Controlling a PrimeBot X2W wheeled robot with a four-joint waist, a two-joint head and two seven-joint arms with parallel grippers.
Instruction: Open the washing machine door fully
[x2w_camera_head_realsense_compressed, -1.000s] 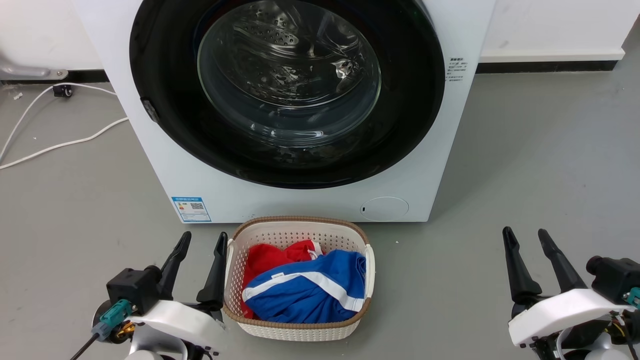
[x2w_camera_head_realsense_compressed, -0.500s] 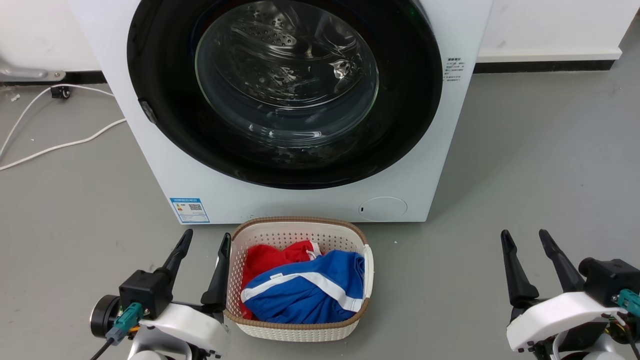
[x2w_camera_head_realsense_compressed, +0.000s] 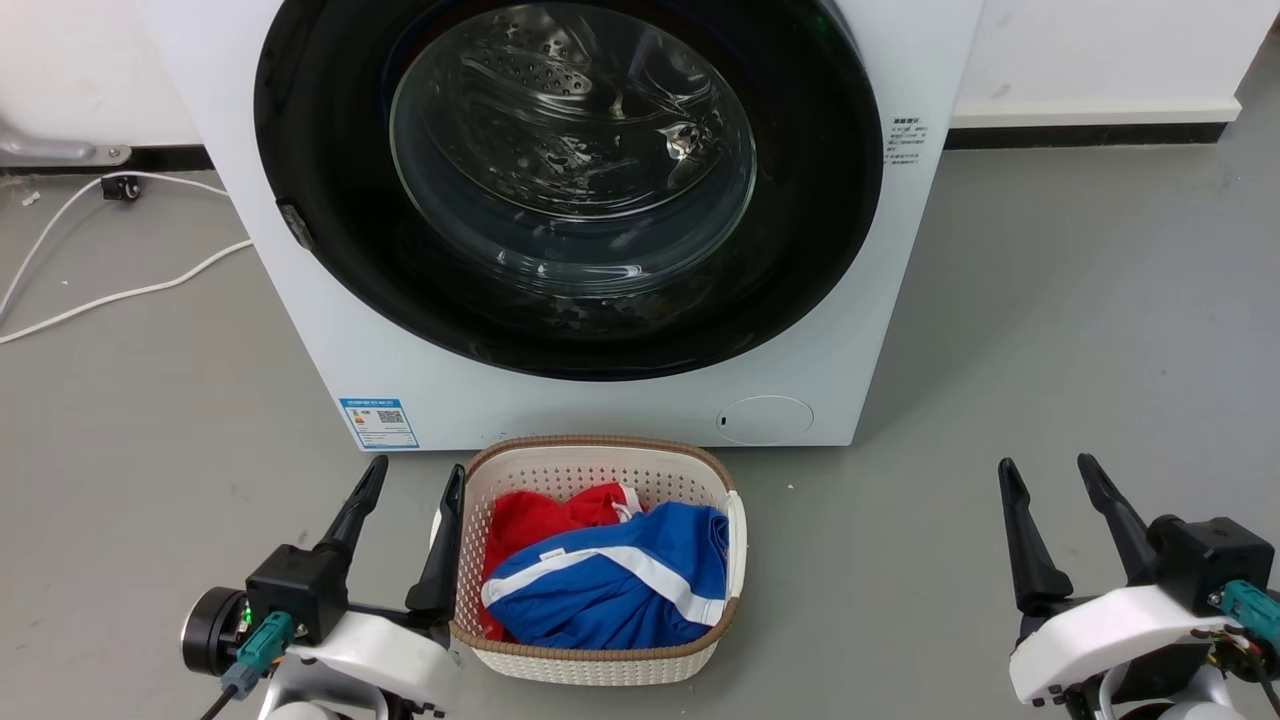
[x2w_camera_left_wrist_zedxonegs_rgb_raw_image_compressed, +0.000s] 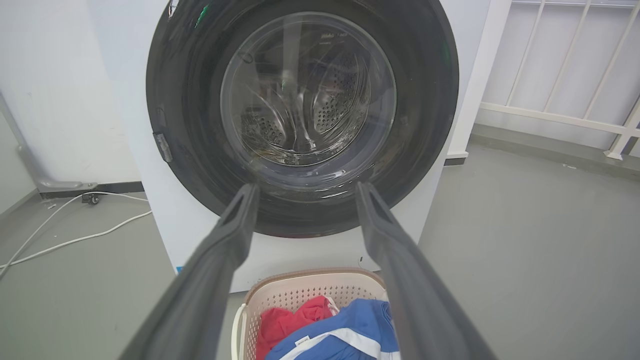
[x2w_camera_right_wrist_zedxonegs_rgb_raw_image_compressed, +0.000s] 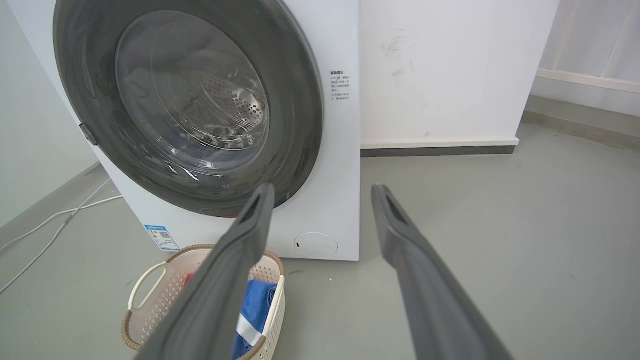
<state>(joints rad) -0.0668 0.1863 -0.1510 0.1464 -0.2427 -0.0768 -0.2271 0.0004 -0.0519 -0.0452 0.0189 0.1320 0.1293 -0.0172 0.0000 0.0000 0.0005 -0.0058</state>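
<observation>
Our left end effector (x2w_camera_head_realsense_compressed: 418, 466) and right end effector (x2w_camera_head_realsense_compressed: 1044, 463) both hold nothing, with their fingers spread wide. The washing machine door (x2w_camera_head_realsense_compressed: 570, 180) is closed, ahead of both and well apart from the fingertips. A laundry basket (x2w_camera_head_realsense_compressed: 600, 445) of red and blue clothes stands just right of our left end effector.

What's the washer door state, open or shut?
Shut: the washing machine door sits flush against the white machine front, no gap at its rim in any view.
</observation>
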